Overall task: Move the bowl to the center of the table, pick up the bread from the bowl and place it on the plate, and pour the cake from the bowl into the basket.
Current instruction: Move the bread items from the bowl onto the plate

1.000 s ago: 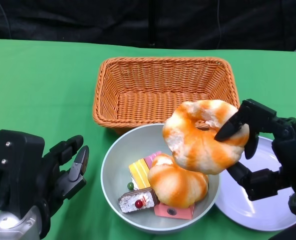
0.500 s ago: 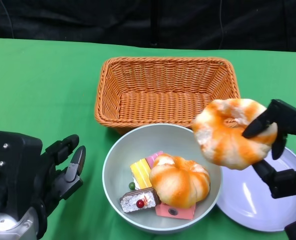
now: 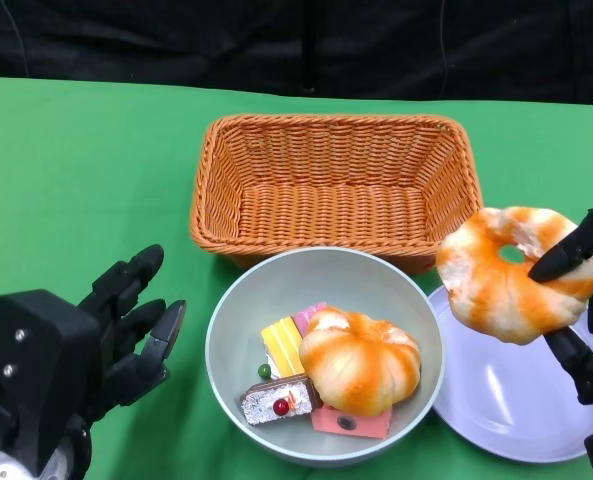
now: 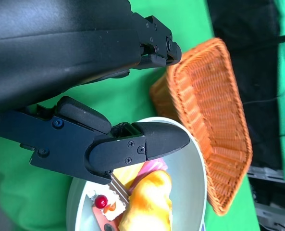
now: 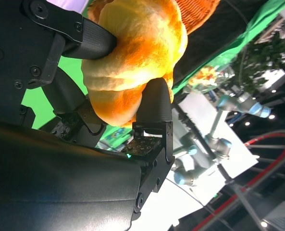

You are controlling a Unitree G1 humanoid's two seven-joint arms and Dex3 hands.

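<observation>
A grey bowl sits near the table's front middle with a round orange bread roll and several cake pieces in it. My right hand holds a ring-shaped orange bread in the air over the left rim of the white plate. The right wrist view shows that bread pinched between black fingers. Left of the bowl, my left hand hovers open and empty. The left wrist view looks past its fingers at the bowl and the basket.
An empty wicker basket stands just behind the bowl. Green cloth covers the table, with a black backdrop beyond its far edge. The plate lies at the front right, touching the bowl's side.
My right hand has carried the ring-shaped bread rightward, from above the bowl to above the plate's left rim. The left hand has shifted slightly.
</observation>
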